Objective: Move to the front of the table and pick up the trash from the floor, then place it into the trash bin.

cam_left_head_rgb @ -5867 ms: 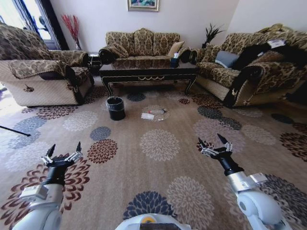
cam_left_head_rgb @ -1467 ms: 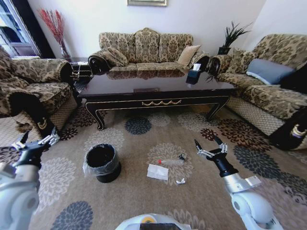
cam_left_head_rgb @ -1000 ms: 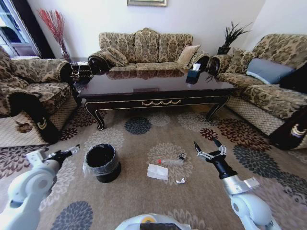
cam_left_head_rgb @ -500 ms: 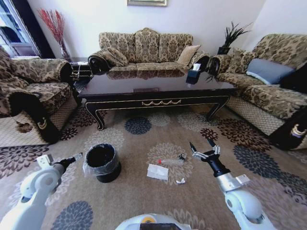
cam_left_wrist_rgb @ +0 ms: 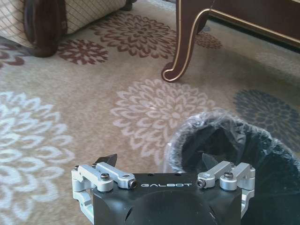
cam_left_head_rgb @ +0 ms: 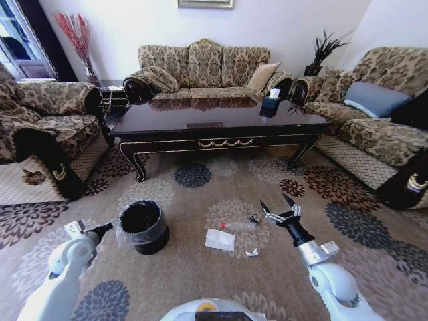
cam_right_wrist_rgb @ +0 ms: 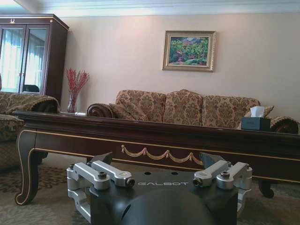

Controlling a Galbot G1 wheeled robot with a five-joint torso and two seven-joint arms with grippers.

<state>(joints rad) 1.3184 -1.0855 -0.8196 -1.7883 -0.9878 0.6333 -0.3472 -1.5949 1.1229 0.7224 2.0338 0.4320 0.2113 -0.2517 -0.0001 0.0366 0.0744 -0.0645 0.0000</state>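
Seemingly, left hand [cam_left_head_rgb: 105,228] nears trash bin [cam_left_head_rgb: 142,227] rim.

Bright even daylight; table [cam_left_head_rgb: 214,120] top glossy reflections; wide-angle edge distortion

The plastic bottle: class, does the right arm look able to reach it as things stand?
Probably yes. The open right gripper hovers high above the floor, still well away from the bottle.

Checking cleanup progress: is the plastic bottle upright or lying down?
Lying down. The bottle rests on its side on the floor, between the trash bin and the right gripper.
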